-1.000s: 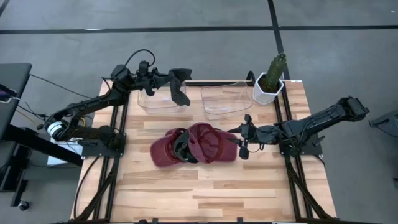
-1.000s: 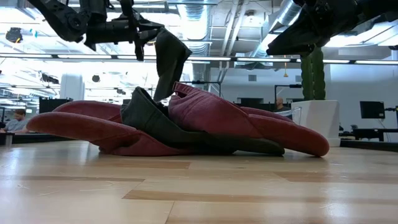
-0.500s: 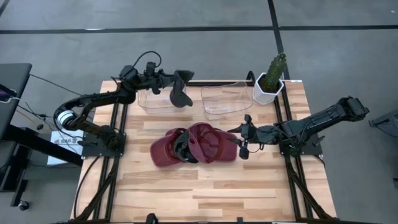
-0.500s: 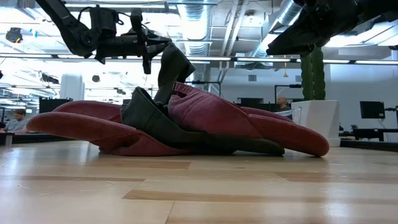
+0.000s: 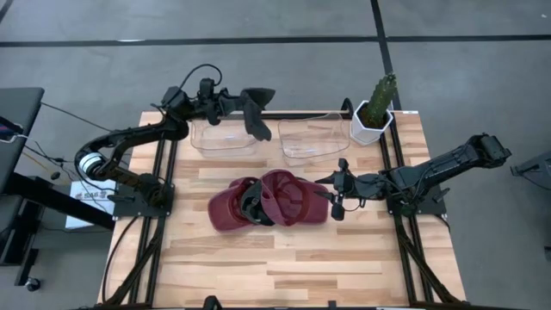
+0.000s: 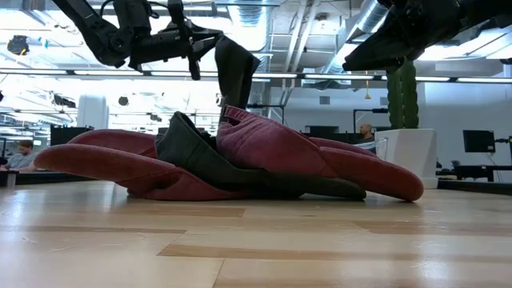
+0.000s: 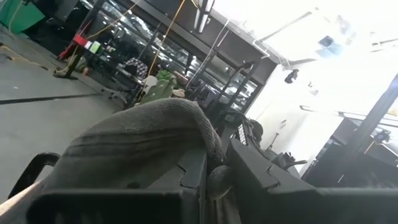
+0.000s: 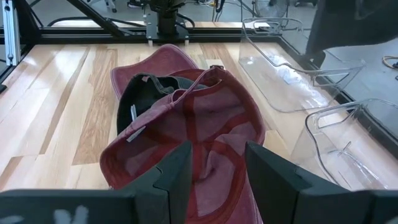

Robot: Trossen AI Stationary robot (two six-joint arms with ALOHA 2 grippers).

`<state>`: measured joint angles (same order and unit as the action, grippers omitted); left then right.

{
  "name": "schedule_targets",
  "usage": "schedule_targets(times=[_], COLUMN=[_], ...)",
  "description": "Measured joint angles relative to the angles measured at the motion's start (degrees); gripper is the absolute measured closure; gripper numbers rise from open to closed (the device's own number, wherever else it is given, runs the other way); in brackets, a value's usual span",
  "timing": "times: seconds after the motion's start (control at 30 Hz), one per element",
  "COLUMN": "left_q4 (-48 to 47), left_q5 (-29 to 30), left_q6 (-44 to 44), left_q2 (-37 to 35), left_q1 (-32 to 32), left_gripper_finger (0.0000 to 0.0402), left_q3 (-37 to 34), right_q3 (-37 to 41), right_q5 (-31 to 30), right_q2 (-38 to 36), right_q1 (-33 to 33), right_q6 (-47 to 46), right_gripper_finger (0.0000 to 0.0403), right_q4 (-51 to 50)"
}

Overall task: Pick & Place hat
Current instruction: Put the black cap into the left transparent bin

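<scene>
We count four hats: one dark hat (image 5: 255,112) hanging from the left gripper (image 5: 242,102), a maroon hat (image 5: 293,198) just before the right gripper (image 5: 334,196), another maroon hat (image 5: 229,209) beyond, another dark hat between them. Two clear bins (image 5: 306,138), one potted cactus (image 5: 377,108).

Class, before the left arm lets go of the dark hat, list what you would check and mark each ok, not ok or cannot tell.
1. Left gripper shut on dark hat: ok.
2. Hat hangs over a clear bin: cannot tell; it hangs between the two bins.
3. Second bin free of hats: ok.
4. Right gripper open beside the red hats, holding nothing: ok.
5. Cactus pot upright, away from the drop: ok.
</scene>
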<state>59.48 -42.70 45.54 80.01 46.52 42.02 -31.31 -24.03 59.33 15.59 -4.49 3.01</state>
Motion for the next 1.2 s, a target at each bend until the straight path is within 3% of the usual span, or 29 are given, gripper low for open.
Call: schedule_targets(times=[0.6,1.2], left_q4=[0.0,3.3], left_q5=[0.9,0.9], left_q6=[-0.3,-1.7], left_q2=[0.5,8.8], left_q1=[0.0,0.4], left_gripper_finger=[0.0348,0.0348], left_q3=[0.0,0.0], right_q3=[0.0,0.0], right_q5=[0.0,0.0], right_q2=[0.0,0.0], right_q1=[0.0,0.0], right_q6=[0.5,0.6], right_gripper_finger=[0.0262,0.0262], right_q4=[0.0,0.0])
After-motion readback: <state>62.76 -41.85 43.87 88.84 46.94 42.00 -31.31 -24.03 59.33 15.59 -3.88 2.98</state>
